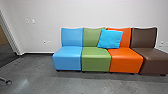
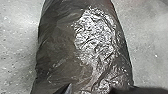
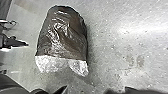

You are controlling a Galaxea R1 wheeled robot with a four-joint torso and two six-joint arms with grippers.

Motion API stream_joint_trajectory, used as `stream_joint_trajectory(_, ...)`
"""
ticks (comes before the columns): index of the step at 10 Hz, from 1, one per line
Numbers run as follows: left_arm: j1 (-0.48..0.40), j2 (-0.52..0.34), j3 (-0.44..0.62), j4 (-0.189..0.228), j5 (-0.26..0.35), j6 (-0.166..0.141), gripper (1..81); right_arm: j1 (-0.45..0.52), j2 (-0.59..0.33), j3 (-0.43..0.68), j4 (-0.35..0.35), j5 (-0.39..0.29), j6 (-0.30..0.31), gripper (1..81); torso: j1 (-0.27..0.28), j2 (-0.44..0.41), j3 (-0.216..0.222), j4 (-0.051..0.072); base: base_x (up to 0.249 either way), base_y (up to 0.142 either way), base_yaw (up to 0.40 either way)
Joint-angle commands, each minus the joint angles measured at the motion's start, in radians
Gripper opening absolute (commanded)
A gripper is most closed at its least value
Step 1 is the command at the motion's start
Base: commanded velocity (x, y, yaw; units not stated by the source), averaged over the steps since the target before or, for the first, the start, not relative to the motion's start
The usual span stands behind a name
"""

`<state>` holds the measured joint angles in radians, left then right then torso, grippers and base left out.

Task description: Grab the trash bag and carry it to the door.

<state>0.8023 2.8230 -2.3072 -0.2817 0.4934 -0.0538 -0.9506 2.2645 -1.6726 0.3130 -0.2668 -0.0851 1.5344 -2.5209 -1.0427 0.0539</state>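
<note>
Apparently | dark, shiny plastic trash bag [image 3: 63,35] over speckled grey floor [image 3: 112,32] | left gripper [image 2: 90,89] close, presumably to bear its weight | its grip, and right gripper's [image 3: 86,90]: can't tell

Pale wall [image 1: 95,12] w/ small plates [image 1: 33,21]; gray floor [image 1: 37,72], some glare. Along wall — 4 armless seats, L to R: blue seat [image 1: 67,60], green seat [image 1: 96,60], orange seat [image 1: 126,60], brown seat [image 1: 153,60]. Bright-blue cushion [image 1: 110,38] propped across green/orange backs. Far L — pale door frame [image 1: 10,32].
</note>
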Motion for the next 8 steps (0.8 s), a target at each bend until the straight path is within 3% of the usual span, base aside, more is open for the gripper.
stream_joint_trajectory(1, -0.133, -0.008, 0.008, -0.020, 0.050, 0.002, 81.1, 0.100, -0.037, 0.019, 0.023, -0.052, -0.001, 81.1, -0.001, 0.002, 0.000, 0.000, 0.000, 0.000, 0.000)
stream_joint_trajectory(2, -0.133, -0.016, 0.008, -0.024, 0.050, 0.002, 81.1, 0.101, -0.037, 0.019, 0.023, -0.052, -0.001, 81.1, 0.016, -0.029, 0.000, 0.000, 0.000, 0.000, 0.000)
stream_joint_trajectory(4, -0.136, -0.028, 0.008, -0.027, 0.041, 0.005, 81.1, 0.101, -0.038, 0.027, 0.023, -0.052, -0.001, 81.1, 0.028, -0.052, -0.059, 0.000, 0.000, 0.000, 0.000)
stream_joint_trajectory(5, -0.148, -0.031, 0.008, -0.027, 0.030, 0.005, 81.1, 0.101, -0.040, 0.031, 0.023, -0.052, -0.001, 81.1, 0.030, -0.059, -0.063, 0.000, 0.000, 0.000, 0.000)
stream_joint_trajectory(6, -0.160, -0.032, 0.008, -0.027, 0.022, 0.005, 81.1, 0.101, -0.043, 0.036, 0.023, -0.052, -0.001, 81.1, 0.030, -0.061, -0.021, 0.000, 0.000, 0.000, 0.000)
stream_joint_trajectory(8, -0.171, -0.022, -0.005, -0.022, -0.057, 0.005, 81.1, 0.103, -0.041, 0.038, 0.023, -0.052, -0.001, 81.1, 0.031, -0.061, -0.047, 0.000, 0.000, 0.000, 0.000)
